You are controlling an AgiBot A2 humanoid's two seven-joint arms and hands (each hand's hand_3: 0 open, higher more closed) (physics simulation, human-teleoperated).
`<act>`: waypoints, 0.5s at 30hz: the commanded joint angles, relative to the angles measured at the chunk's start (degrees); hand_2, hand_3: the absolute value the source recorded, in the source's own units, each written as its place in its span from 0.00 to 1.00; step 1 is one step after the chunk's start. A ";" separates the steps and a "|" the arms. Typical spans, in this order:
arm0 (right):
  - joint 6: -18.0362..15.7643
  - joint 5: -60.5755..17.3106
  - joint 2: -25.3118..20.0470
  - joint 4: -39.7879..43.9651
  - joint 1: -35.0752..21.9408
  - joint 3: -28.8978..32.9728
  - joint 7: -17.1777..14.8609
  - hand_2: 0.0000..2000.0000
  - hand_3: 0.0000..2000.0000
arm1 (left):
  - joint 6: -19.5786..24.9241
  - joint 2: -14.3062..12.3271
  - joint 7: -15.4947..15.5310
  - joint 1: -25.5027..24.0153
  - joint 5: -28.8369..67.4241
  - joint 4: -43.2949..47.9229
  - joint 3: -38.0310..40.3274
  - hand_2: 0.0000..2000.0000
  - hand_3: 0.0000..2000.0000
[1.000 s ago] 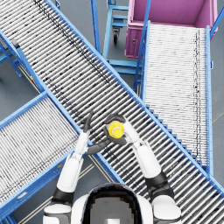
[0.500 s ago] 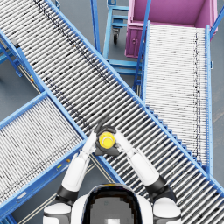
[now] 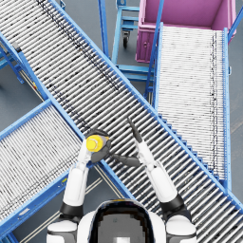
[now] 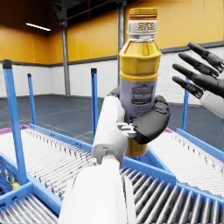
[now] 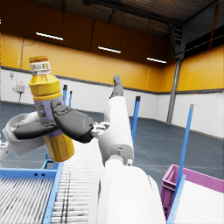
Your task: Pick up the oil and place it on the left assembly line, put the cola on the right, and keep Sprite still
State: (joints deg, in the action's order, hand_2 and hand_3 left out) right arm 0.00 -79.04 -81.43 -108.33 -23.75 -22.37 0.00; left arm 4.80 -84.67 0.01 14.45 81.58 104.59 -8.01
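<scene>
**Swinging the yellow-capped amber plastic oil bottle (image 3: 94, 143) leftward, one-handed**

Holds it upright and clear of the rollers. Sits roughly above the blue rail (image 3: 66, 121), where the long diagonal roller conveyor (image 3: 95, 80) meets the shorter left roller conveyor (image 3: 33, 152). Has travelled left over the past second, from above the diagonal rollers toward that rail.

Gripped round the purple label by the dark left hand (image 4: 148, 122), fingers clamped on the bottle's waist.

Flanked a second ago by the dark right hand (image 3: 137, 144), now drawn back. Fingers (image 4: 192, 75) spread apart and off the bottle in the left wrist view. Its thumb is raised, clear of the bottle.

Judging from this: pick-up done, handling passed to one hand, transfer to the left line under way, release not yet made. Probably calls for a little more travel left, then lowering onto the rollers.

Further off, the right roller conveyor (image 3: 190, 85), with a magenta plastic crate (image 3: 144, 47) at its far end.
</scene>
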 commanded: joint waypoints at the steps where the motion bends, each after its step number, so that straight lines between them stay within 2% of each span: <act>1: 0.00 0.01 0.16 -0.77 0.40 4.60 0.00 0.00 0.00 | -0.08 0.09 0.00 0.44 0.00 -4.53 13.20 1.00 1.00; 9: 0.00 0.02 -1.07 4.20 0.22 3.84 0.00 0.00 0.00 | -0.46 -1.31 -0.05 -3.72 -0.03 -13.92 30.42 1.00 1.00; 15: 0.00 0.02 -2.70 5.56 -0.84 1.69 0.00 0.00 0.00 | -0.74 -1.67 -0.06 -4.98 -0.05 -18.26 38.51 1.00 1.00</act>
State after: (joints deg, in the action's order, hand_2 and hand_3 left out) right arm 0.00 -79.02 -83.44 -103.33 -23.41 -20.05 0.00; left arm 4.21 -86.63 -0.06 8.93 81.53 88.04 27.03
